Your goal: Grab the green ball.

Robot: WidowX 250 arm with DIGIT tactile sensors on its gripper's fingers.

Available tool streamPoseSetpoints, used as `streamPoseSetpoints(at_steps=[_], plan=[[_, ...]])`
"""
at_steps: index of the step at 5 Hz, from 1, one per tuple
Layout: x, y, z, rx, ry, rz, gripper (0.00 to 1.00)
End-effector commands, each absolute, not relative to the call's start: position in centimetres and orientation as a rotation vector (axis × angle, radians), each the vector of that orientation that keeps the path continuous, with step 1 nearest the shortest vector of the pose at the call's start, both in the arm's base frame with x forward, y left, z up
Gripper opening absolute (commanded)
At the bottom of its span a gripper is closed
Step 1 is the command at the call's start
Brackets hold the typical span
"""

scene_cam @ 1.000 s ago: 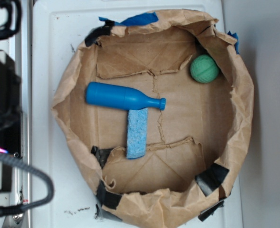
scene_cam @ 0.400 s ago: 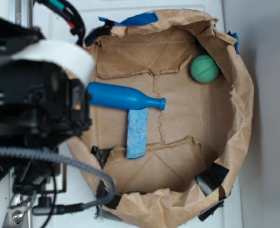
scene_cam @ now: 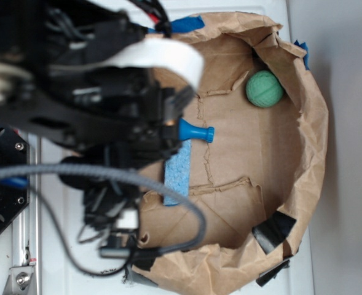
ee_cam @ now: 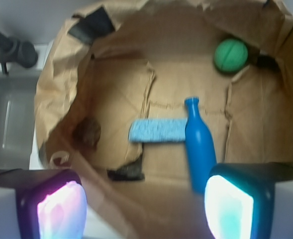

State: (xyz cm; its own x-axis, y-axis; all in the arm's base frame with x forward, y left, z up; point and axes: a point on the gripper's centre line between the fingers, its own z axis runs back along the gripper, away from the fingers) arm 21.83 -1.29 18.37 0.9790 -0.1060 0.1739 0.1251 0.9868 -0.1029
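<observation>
Against the paper bin's far wall (ee_cam: 280,30) rests the green ball (ee_cam: 231,55); I hold fingers (ee_cam: 51,209) spread, well short.

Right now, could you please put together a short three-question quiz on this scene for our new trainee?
1. True or false: the green ball lies inside the brown paper bag, apart from the blue bottle.
2. In the wrist view, what touches the bottle's side? A) the ball B) the light blue sponge C) nothing
3. Fill in: the gripper is ____, with nothing between its fingers.

Key: 1 true; 2 B; 3 open.
</observation>
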Motion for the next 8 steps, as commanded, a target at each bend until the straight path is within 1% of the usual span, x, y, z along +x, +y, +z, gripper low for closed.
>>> streamPoseSetpoints(at_steps=[1, 2, 3, 8], plan=[[26.7, 1.4, 19.2, -0.117, -0.391, -0.020, 1.00], [28.4, 2.8, 16.9, -0.086, -0.394, 0.000, 1.00], [29.1, 3.7, 13.7, -0.097, -0.353, 0.011, 1.00], [29.1, 3.7, 13.7, -0.097, -0.353, 0.011, 1.00]])
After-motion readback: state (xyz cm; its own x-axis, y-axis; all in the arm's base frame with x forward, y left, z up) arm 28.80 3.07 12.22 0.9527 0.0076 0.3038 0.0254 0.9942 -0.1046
